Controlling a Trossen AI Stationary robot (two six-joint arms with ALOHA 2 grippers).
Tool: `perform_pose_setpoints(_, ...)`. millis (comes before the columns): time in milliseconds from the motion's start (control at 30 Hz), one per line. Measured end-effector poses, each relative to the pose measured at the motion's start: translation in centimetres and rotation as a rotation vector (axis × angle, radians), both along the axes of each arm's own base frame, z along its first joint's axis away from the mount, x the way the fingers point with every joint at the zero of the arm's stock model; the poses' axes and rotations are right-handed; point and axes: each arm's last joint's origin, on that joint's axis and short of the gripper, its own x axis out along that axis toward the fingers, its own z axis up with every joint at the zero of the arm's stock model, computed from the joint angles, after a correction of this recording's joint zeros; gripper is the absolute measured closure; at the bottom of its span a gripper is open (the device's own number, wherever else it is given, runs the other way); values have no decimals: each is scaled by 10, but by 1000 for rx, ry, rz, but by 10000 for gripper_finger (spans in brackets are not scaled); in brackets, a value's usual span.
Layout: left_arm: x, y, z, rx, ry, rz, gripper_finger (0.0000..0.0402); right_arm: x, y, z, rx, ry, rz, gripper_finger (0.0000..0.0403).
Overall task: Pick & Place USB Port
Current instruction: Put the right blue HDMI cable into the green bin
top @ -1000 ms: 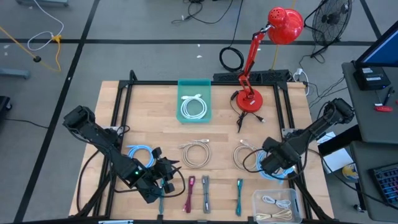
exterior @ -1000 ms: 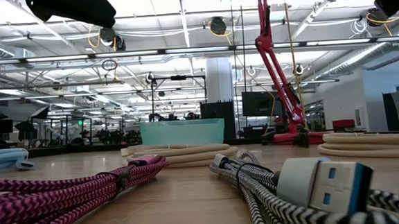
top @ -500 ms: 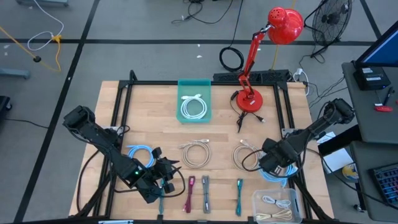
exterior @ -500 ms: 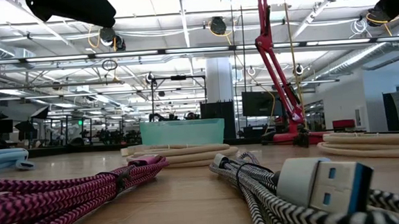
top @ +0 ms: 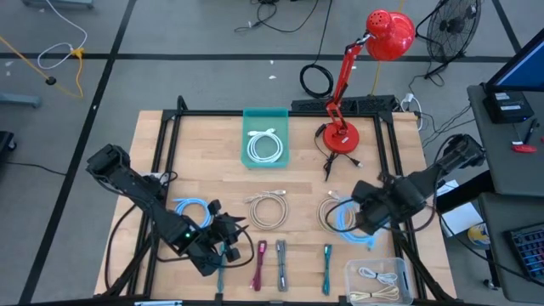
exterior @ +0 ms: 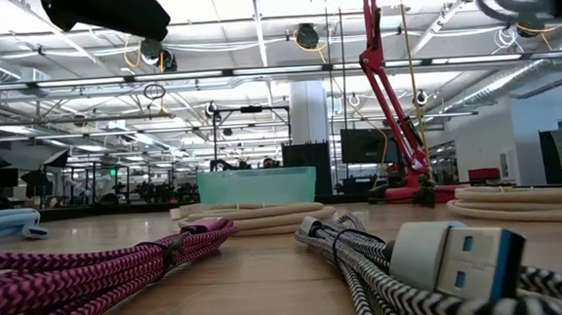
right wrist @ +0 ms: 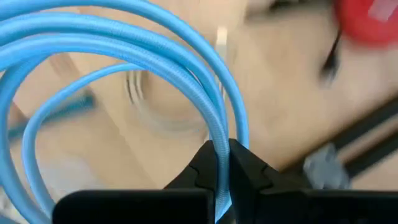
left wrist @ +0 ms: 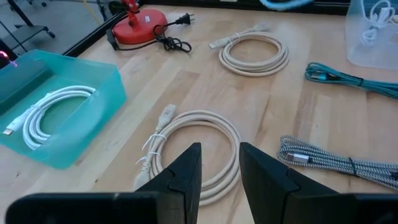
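Observation:
My right gripper (top: 360, 212) is shut on a light-blue coiled USB cable (top: 345, 220) above the table's right side, over a cream coil (top: 331, 209). In the right wrist view the blue loops (right wrist: 112, 56) fan out from the fingers. A teal bin (top: 266, 161) at the far middle holds a white coil (top: 264, 146). My left gripper (top: 228, 243) waits open near the near-left edge, pointing toward another cream coil (left wrist: 193, 149). My right gripper pinches the blue cable between its two fingers (right wrist: 245, 171) across a strand of the coil (right wrist: 219, 134). The coil is lifted clear of the table, and its loops spread out beyond the fingers.
A second blue coil (top: 191, 211) lies beside the left arm. Pink (top: 259, 263), striped (top: 280, 263) and teal (top: 327, 268) cables lie along the near edge, by a clear container (top: 378, 280) of cables. A red desk lamp (top: 342, 136) stands at the far right.
My right gripper has lifted the blue coil off the table near the right edge and carried it toward the table's left and slightly far. The coil now hangs clear over the right cream coil. The left arm has kept still.

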Motion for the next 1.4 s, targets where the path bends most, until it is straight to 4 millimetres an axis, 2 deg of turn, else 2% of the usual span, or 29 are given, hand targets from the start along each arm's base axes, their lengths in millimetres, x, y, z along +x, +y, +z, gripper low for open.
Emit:
perform_pose_setpoints(133,-1,6,-7,-22,-40,78,289,5,-5,21,-176,-175,46,394)
perform_pose_setpoints(300,-11,30,-32,-77,-236,345,289,14,-6,30,-388,-365,93,394)
perform_pose_setpoints(433,-19,59,-55,-229,-322,490,289,29,2,37,-440,-501,164,394)
perform_pose_setpoints(533,-25,73,-65,-336,-389,504,289,38,8,42,-440,-580,222,394)
perform_pose_setpoints(667,-29,88,-60,-437,-491,339,289,47,14,49,-444,-649,278,394)
perform_pose_setpoints(800,-31,103,-39,-548,-685,-154,297,54,19,53,-489,-701,304,394)
perform_pose_setpoints(867,-34,111,-32,-602,-783,-311,314,57,21,55,-528,-738,299,394)
perform_pose_setpoints(1000,-30,122,-30,-584,-798,-330,352,66,31,45,-621,-812,317,394)
perform_pose_setpoints(1133,-21,134,-31,-686,-758,-256,365,76,38,18,-685,-848,357,394)
perform_pose_setpoints(1267,-11,138,-16,-787,-792,-322,325,81,38,-13,-740,-861,396,394)
perform_pose_setpoints(1400,1,133,0,-824,-779,-355,248,80,34,-10,-774,-911,391,394)
